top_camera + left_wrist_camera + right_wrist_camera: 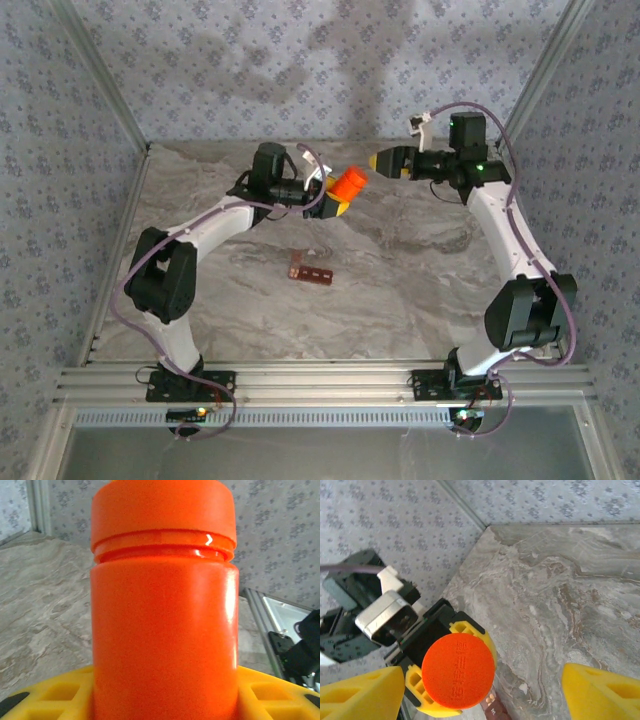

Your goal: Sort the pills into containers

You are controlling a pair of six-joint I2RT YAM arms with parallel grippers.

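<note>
My left gripper is shut on the orange bottle and holds it above the back of the table, with the cap pointing toward the right arm. In the left wrist view the bottle stands between the yellow fingers, its cap on. My right gripper is open, just right of the cap and apart from it. Its wrist view meets the cap end on, between wide-spread yellow fingers. The dark red-brown containers lie mid-table; a few pale pills show in one compartment.
Patterned walls with metal corner posts close in the marble table on the left, back and right. A metal rail runs along the near edge, where both arm bases are bolted.
</note>
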